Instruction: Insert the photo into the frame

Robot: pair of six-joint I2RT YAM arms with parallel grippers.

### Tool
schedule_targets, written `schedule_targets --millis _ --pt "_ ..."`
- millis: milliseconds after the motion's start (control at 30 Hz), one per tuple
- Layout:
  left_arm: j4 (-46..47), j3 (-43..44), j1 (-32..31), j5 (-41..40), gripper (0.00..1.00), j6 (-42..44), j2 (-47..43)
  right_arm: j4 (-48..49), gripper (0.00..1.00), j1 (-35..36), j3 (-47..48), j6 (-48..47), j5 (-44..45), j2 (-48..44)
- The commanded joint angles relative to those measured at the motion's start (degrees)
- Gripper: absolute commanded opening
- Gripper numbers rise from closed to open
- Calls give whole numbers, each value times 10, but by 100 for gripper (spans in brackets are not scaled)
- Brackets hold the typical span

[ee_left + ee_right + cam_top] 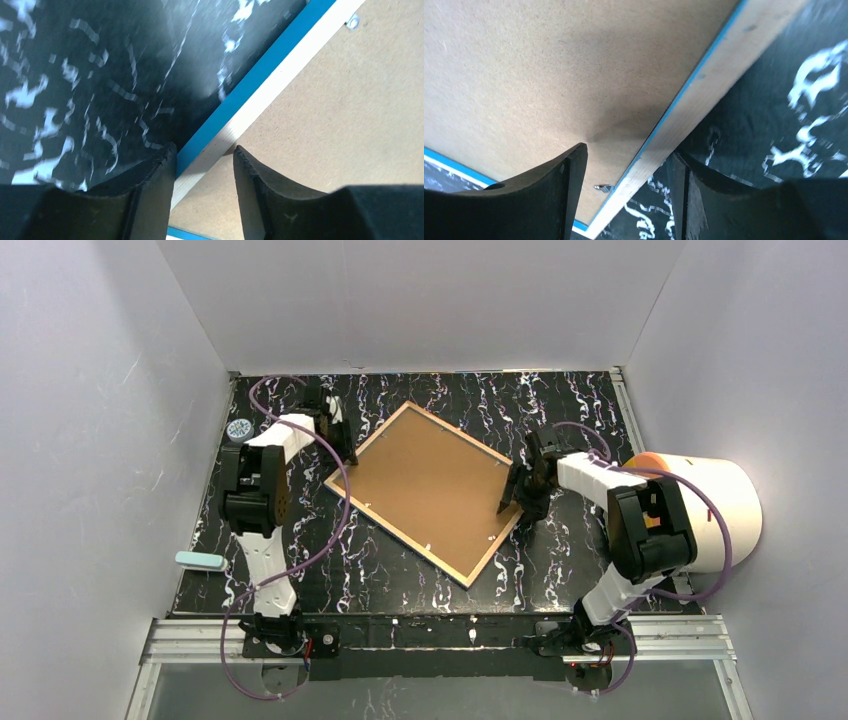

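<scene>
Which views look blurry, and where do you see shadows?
Top external: sharp, evenly lit. Left wrist: white veining on the table is smeared, the blue rim of the frame is crisp. Right wrist: a soft shadow darkens the backing board by the wooden edge.

Parted fingers (pixel 551 197) astride rim of the frame (pixel 704 95)

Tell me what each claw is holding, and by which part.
Left claw straddles the frame's left rail, close against it; a firm grip cannot be told. Right claw straddles the right rail, open, holding nothing.
</scene>
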Motion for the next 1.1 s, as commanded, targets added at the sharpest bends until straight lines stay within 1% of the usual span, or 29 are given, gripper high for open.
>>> schedule_targets --millis 0,133,267,333,400,533,633,700,733,833,1067 --pt "-46 -69 -4 16 41 -38 -77 129 66 -6 66 -66 -12 32" --pt "-65 -122 -4 2 37 -50 -122 148 65 -8 105 -102 -4 69" --pt "-85 -183 -4 -30 37 -58 -178 114 70 -10 135 -86 31 85" --pt "-85 -214 -4 -29 37 -67 -210 70 71 -10 137 -60 69 75" --pt "-85 -241 -4 -31 37 -72 -240 28 70 -10 131 -47 102 58" --pt "-84 -267 -4 -29 38 -73 -264 6 68 -9 84 -47 87 7" --pt "-90 -265 -4 -29 38 -70 -262 -29 69 -9 72 -47 91 -8" --pt "-91 -264 -4 -30 38 -68 -260 -45 68 -9 65 -45 99 -15" --pt "-91 -265 -4 -30 38 -67 -258 -44 66 -9 59 -45 94 -18" --pt "-91 -267 -4 -29 38 -64 -255 -26 53 -9 47 -51 60 -19" --pt "-89 -268 -4 -27 38 -63 -247 -19 38 -8 51 -55 40 16"
